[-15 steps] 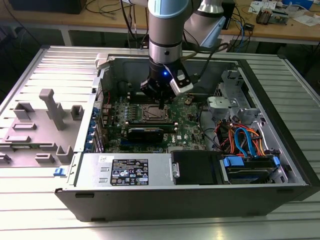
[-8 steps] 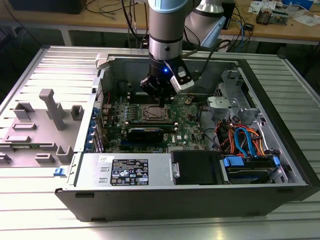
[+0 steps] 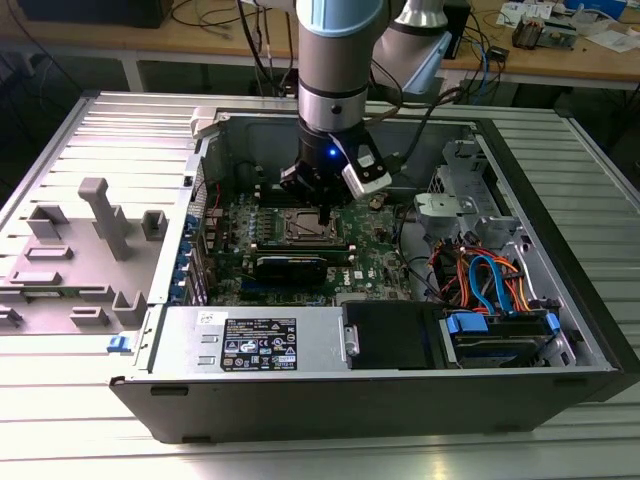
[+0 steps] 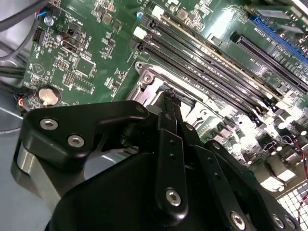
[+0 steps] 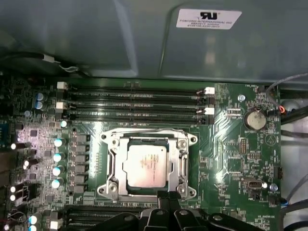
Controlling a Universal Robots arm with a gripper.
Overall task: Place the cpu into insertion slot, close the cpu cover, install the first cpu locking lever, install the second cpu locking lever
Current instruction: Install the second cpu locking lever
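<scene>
The cpu (image 5: 147, 165), a dull silver square, lies flat in the socket on the green motherboard (image 5: 231, 159). The cpu cover (image 5: 114, 166), a silvery frame, lies flat around it, and thin wire levers (image 5: 144, 130) run along the socket's edges. My gripper (image 5: 168, 193) hovers at one edge of the socket, fingers shut together with nothing visible between them. In the second wrist view the black gripper (image 4: 169, 98) reaches down to the socket frame (image 4: 144, 79). In the exterior view the gripper (image 3: 324, 213) hangs just above the cpu (image 3: 303, 228) inside the open computer case (image 3: 330, 400).
Memory slots (image 5: 134, 103) and a coin battery (image 5: 254, 119) flank the socket. A long black block (image 3: 290, 265) lies just in front of the socket. Coloured drive cables (image 3: 490, 280) fill the case on the exterior view's right. A grey fixture (image 3: 100, 215) stands outside on the exterior view's left.
</scene>
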